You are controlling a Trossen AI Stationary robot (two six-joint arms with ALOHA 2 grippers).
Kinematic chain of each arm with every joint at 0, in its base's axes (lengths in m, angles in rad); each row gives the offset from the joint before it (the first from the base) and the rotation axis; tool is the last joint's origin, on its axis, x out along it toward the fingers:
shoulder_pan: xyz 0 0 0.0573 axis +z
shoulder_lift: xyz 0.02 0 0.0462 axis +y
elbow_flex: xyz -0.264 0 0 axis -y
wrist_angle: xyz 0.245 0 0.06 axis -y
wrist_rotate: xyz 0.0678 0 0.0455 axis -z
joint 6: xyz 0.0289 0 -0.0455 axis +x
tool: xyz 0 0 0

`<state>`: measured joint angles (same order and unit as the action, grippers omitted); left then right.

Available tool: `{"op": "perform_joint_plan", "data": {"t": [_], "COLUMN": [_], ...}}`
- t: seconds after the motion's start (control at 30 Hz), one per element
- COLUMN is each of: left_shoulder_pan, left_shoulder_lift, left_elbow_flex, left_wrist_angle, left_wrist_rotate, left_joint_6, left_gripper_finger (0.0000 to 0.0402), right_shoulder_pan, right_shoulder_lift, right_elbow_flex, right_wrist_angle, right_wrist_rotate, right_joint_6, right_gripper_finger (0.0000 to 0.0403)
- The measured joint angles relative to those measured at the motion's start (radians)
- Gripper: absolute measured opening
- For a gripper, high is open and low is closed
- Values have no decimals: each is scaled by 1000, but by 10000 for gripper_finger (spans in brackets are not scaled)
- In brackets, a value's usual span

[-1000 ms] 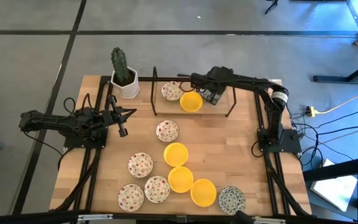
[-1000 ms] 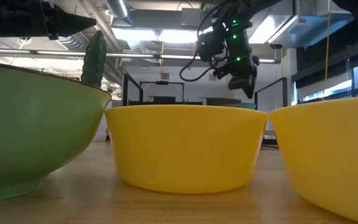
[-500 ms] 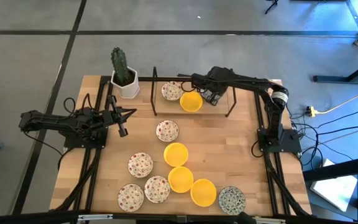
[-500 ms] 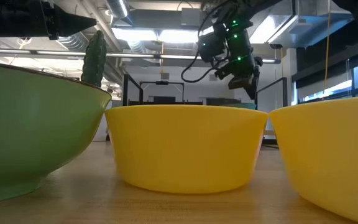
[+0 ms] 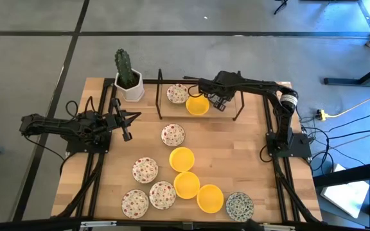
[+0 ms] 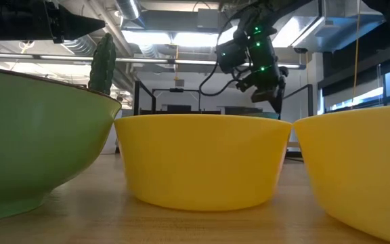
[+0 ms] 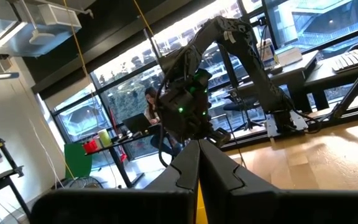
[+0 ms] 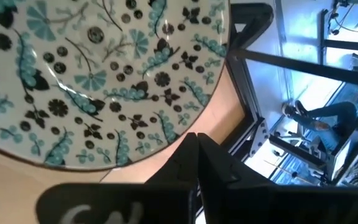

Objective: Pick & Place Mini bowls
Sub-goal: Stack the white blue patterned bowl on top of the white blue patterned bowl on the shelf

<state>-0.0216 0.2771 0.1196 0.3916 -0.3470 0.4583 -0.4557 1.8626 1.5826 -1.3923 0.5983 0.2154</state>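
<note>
My right gripper [image 5: 212, 98] hovers inside the black rack at the table's far side, beside a yellow bowl [image 5: 197, 104] and a red-speckled bowl [image 5: 177, 94]. In its wrist view the shut fingers [image 8: 196, 138] point down at a blue-green patterned bowl [image 8: 98, 74] lying face up on the wood. The arm hides that bowl from above. More red-speckled bowls [image 5: 145, 170], yellow bowls [image 5: 187, 184] and one patterned bowl [image 5: 239, 205] rest on their bases nearer me. My left gripper [image 5: 128, 119] waits shut at the table's left [image 7: 199, 149]. My right gripper points down over the near rim [image 8: 166, 140] of the patterned bowl, which lies flat on the rack's raised shelf. Its own shut fingertips cover the spot, so I cannot tell whether they touch the rim.
A cactus in a white pot [image 5: 128, 80] stands at the far left corner. The black rack frame [image 5: 160, 96] surrounds the far bowls and its post [image 8: 253, 56] stands close to my right gripper. Bare wood [image 5: 243, 151] lies on the table's right side.
My right gripper has turned slightly and shifted a little over the spot inside the rack. The bowls and my left arm have kept still.
</note>
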Motion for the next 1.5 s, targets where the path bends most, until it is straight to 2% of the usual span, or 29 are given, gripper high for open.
{"op": "perform_joint_plan", "data": {"t": [0.2,0.33,0.6,0.73,1.3,1.5], "left_shoulder_pan": [0,0,0,0,0,0], "left_shoulder_lift": [0,0,0,0,0,0], "left_elbow_flex": [0,0,0,0,0,0], "left_wrist_angle": [0,0,0,0,0,0], "left_wrist_rotate": [0,0,0,0,0,0], "left_joint_6": [0,0,0,0,0,0], "left_gripper_finger": [3,7,2,4,3,3], "right_shoulder_pan": [0,0,0,0,0,2], "right_shoulder_lift": [0,0,0,0,0,0], "right_elbow_flex": [0,0,0,0,0,3], "right_wrist_angle": [30,30,10,-32,8,8], "right_wrist_rotate": [-67,-68,34,-4,-61,16], "right_joint_6": [-13,-12,-3,21,0,-14], "right_gripper_finger": [1,1,2,3,5,5]}}
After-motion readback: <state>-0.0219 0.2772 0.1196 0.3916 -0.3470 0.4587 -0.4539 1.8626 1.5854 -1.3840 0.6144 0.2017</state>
